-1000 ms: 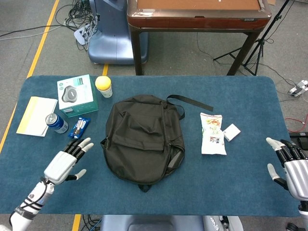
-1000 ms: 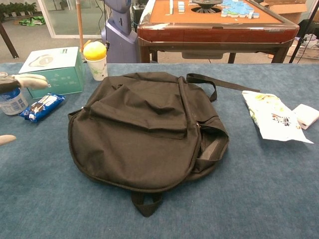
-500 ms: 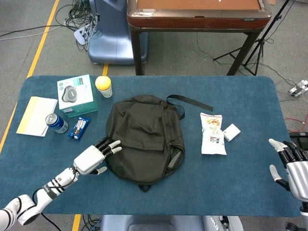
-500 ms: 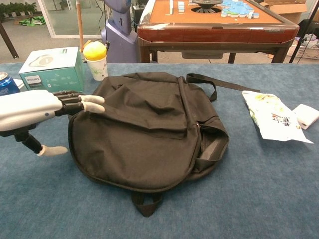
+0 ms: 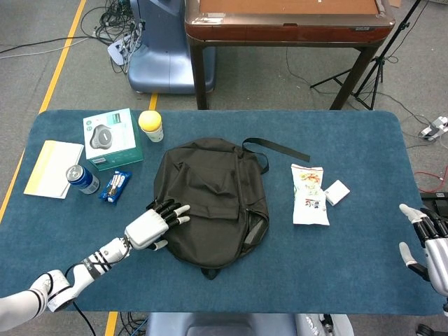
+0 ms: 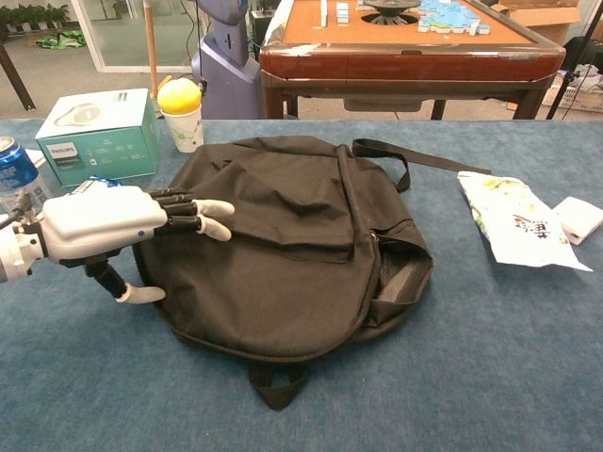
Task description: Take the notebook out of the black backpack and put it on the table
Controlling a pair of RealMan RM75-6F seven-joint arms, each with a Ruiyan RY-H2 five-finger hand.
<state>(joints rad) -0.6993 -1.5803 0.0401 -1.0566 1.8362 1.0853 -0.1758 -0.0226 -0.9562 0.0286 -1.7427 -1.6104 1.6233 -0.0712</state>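
Left hand now over black backpack left edge, fingers spread, holding nothing | right hand slipped further from backpack, fingers apart

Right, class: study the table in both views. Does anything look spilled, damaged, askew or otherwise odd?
Nothing is spilled or damaged. The black fabric backpack lies flat with one strap trailing loose across the blue table. The white snack packet lies flat beside it. The left hand is over the backpack's edge, fingers extended and holding nothing.
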